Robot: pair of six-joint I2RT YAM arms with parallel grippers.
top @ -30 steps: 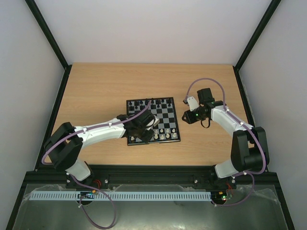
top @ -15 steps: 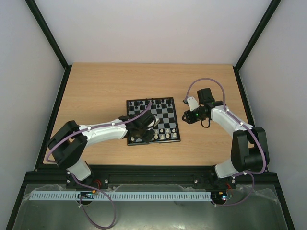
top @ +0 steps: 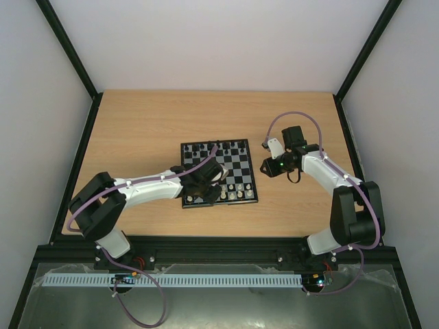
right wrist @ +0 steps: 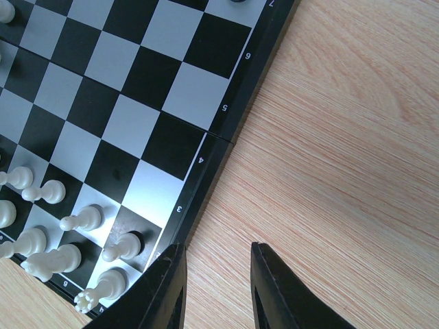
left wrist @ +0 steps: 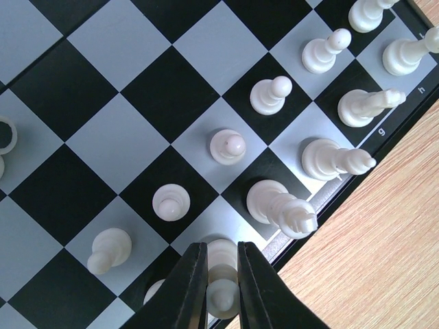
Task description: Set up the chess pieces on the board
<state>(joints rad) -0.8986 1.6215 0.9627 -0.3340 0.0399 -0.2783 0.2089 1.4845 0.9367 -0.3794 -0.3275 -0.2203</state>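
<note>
Left gripper (left wrist: 221, 250) is clamped on a cream-white piece (left wrist: 221, 291), a small figurine with a rounded knob. Its long axis is roughly upright, knob toward the wrist camera, over the board's (left wrist: 123, 144) edge row. Other white pieces (left wrist: 281, 209) stand just ahead of that gripper. Right gripper (right wrist: 216, 274) hangs parted and empty over the table (right wrist: 343, 171), just beside the board's edge.
</note>
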